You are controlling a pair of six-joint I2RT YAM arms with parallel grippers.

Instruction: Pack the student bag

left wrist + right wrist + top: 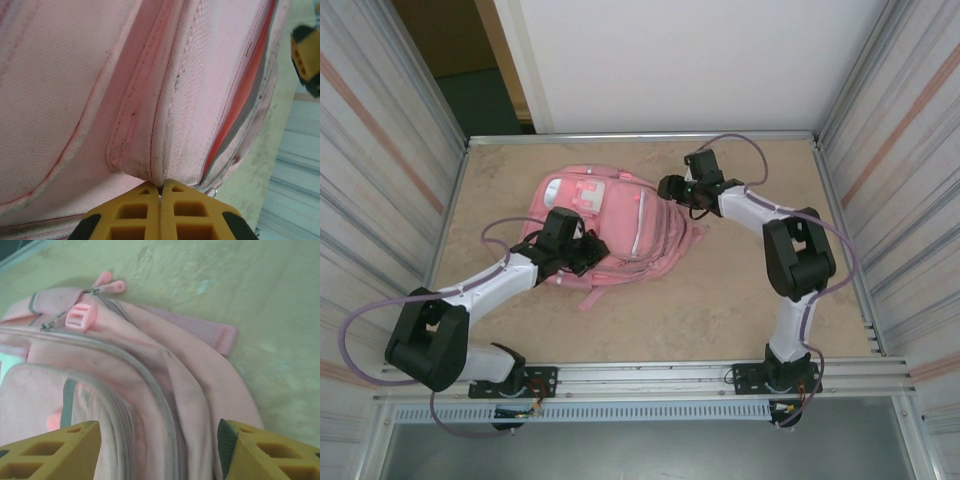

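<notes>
Two arms are reaching over the counter [740, 300] in the top external view, and the student bag [620, 225] is lying flat a little left of the middle, pockets facing up. The left arm [490, 280] is stretching in from the near left, its jaws sitting over the bag's near-left part. The black wrist is hiding them there, so their opening is not showing. The right arm [790, 250] is bending back toward the bag's far-right edge, its jaws hanging just beside that edge. Metal walls [390, 200] are closing in on both sides, while bare counter is lying open near and right of the bag.

From the left wrist, pink fabric is crowding the frame. The left jaws are pressing together, their yellow fingers [135, 212] nipping a raised seam [150, 150] of the bag at the tips. A yellow piece of the right jaws is poking in at the right edge, cut off.

From the right wrist, the right jaws are standing wide apart and holding nothing, one yellow finger [55, 450] at each near corner. The bag's rounded end [165, 390] is lying between them. A pink buckle [82, 316], zip pulls [109, 284] and a strap [210, 332] are resting beyond, all softly blurred.
</notes>
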